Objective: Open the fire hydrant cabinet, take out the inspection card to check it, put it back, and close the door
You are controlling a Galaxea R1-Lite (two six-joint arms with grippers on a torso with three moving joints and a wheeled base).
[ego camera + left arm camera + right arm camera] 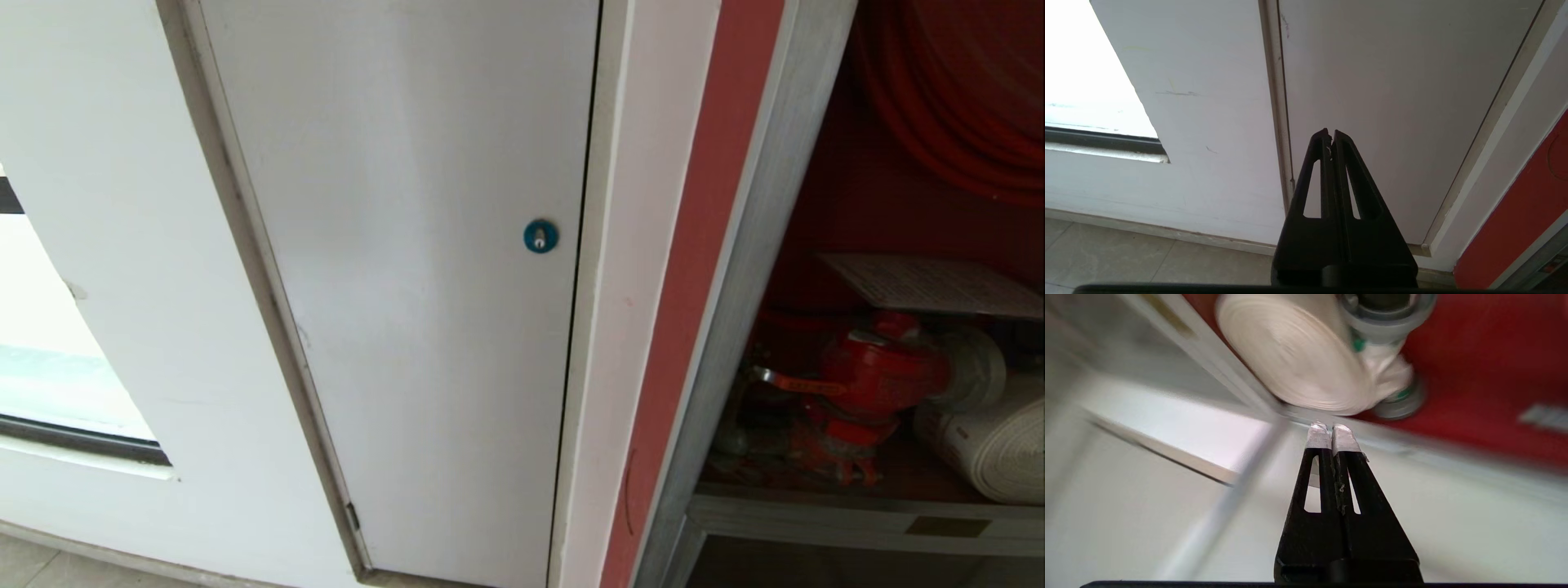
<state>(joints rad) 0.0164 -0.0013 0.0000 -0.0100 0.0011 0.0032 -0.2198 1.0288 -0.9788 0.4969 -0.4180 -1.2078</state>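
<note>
The fire hydrant cabinet (735, 327) stands open at the right of the head view, with a silver frame and a red inside. The inspection card (931, 282) lies flat on top of the red valve (873, 376), below the red hose coil (955, 98) and beside the white rolled hose (996, 449). The door is open, in the right wrist view. My right gripper (1329, 428) is shut and empty; its taped tips sit just in front of the cabinet's lower frame rail, under the white rolled hose (1298, 355). My left gripper (1330, 132) is shut and empty, pointing at the white panel.
A plain white panel (408, 286) with a round blue lock (540, 236) fills the middle of the head view. A red strip (694, 269) and white trim separate it from the cabinet. A window (49, 367) lies at the far left, with tiled floor (1126, 257) below.
</note>
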